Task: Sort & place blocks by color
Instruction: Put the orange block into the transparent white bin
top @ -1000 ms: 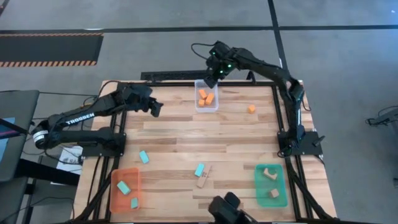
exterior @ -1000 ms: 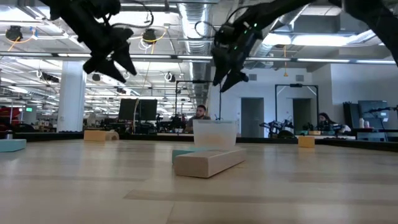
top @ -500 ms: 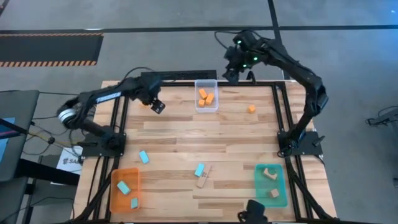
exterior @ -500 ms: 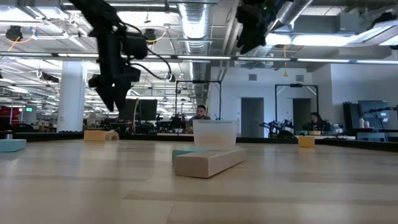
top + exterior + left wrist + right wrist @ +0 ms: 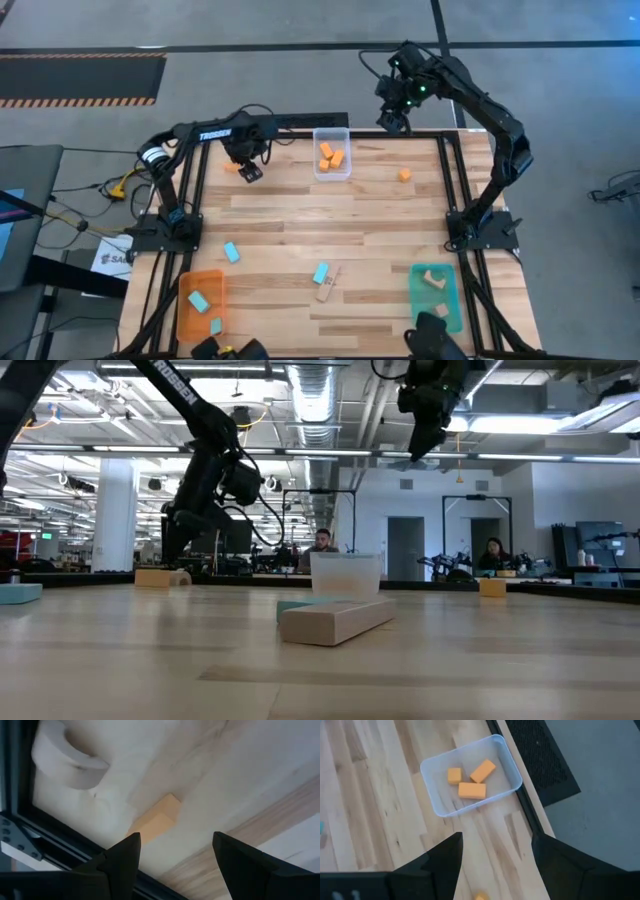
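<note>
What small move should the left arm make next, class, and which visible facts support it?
Probably lower the left gripper onto the orange block and close. Its fingers are open, and the block lies loose on the table near the far left corner, just ahead between them. Three orange blocks already sit in the clear tray. The right gripper is raised beyond the far edge, empty.

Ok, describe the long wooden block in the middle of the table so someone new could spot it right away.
Start at the wooden table and look at its near half, between the orange tray and the green tray. There the long tan block lies at a slant beside a teal block. It is the only long, bar-shaped, plain wood piece loose on the table.
</note>
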`<act>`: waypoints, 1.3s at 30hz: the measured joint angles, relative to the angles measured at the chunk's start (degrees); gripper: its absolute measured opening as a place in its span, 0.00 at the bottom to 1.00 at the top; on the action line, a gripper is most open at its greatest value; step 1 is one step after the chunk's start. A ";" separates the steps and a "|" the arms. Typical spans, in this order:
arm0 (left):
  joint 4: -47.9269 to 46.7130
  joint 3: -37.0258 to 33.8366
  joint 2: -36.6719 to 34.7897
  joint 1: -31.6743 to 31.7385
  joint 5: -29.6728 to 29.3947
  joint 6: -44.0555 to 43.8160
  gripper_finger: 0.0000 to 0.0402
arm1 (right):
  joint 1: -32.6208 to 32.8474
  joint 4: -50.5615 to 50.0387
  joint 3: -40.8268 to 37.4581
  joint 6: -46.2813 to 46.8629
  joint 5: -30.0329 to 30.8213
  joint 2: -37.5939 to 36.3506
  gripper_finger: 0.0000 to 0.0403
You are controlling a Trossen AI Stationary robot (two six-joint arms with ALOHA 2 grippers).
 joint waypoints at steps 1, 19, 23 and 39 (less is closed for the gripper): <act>-0.03 -0.02 0.52 0.00 -0.25 0.27 0.59 | -0.32 0.04 -0.32 -0.15 -0.09 0.00 0.64; -0.32 -0.03 0.66 -0.63 6.56 -2.65 0.59 | -0.83 5.11 -5.13 -1.19 -3.50 0.28 0.64; -0.99 -0.07 0.06 -2.21 9.86 -4.25 0.59 | -0.74 2.37 -5.14 1.46 -4.37 0.26 0.64; 12.58 -0.11 -18.15 -5.09 10.75 -11.82 0.59 | -2.82 6.46 -32.61 23.72 11.14 -3.04 0.64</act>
